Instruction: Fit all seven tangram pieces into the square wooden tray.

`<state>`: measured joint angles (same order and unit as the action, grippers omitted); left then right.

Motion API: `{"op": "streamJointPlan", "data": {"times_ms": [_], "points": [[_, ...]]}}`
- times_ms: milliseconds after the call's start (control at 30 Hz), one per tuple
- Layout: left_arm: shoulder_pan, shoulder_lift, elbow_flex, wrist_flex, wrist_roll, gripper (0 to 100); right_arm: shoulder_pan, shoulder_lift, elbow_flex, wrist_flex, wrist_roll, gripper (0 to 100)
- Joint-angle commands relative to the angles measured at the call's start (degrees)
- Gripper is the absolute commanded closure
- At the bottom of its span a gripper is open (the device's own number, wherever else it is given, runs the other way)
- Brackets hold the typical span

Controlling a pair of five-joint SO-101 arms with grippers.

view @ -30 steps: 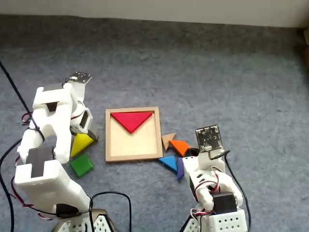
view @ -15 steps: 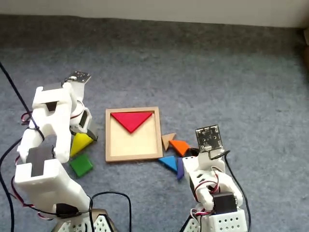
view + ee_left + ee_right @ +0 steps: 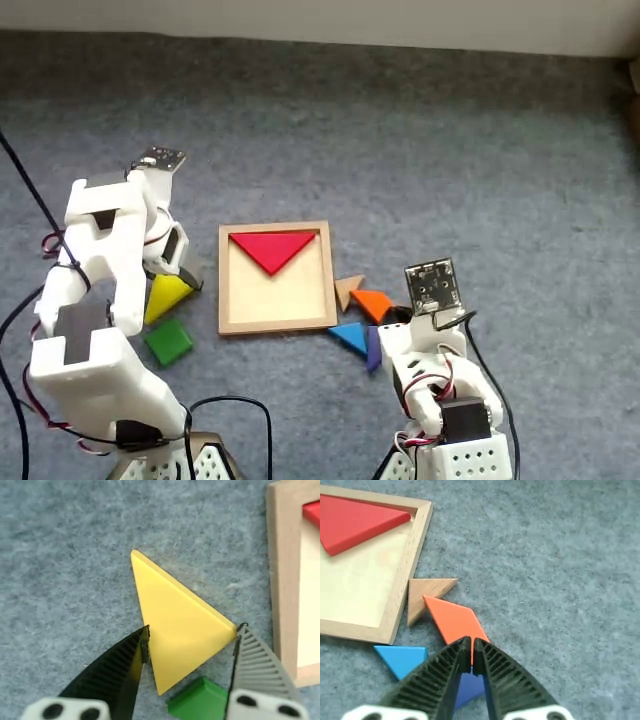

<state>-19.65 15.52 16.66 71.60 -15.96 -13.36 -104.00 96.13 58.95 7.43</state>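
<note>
While both arms stand at the near edge of the grey carpet (image 3: 450, 150), we see in the high view the square wooden tray (image 3: 277, 326) lying between them. A red triangle (image 3: 272, 247) sits inside it, its long side along the tray's far edge. On the left arm's side of the tray lie a yellow triangle (image 3: 167, 296) and, nearer to us, a green square (image 3: 168, 341). On the right arm's side a wood-coloured triangle (image 3: 347, 291), an orange piece (image 3: 373, 303), a light blue triangle (image 3: 350, 336) and a dark blue piece (image 3: 373, 348) cluster by the tray's near corner.

From the left wrist we find the left gripper (image 3: 192, 630) spread wide, one fingertip at each side of the yellow triangle, which lies flat on the carpet; whether the tips press it we cannot tell. The green square's corner shows between the fingers.

From the right wrist we see the right gripper (image 3: 472, 642) pinched almost together, holding nothing, its tips above the end of the orange piece.
</note>
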Motion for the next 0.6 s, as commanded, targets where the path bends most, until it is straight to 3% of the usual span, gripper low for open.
{"op": "streamJointPlan", "data": {"times_ms": [0, 567], "points": [[-0.75, 0.22, -1.98, 0.18, -0.35, 72, 0.66, -0.57, 7.87, 0.04, -0.26, 97.6], [3.21, 3.21, -5.58, 2.29, -0.35, 72, 0.66, -0.75, 7.87, 0.04, -0.26, 97.6]]}}
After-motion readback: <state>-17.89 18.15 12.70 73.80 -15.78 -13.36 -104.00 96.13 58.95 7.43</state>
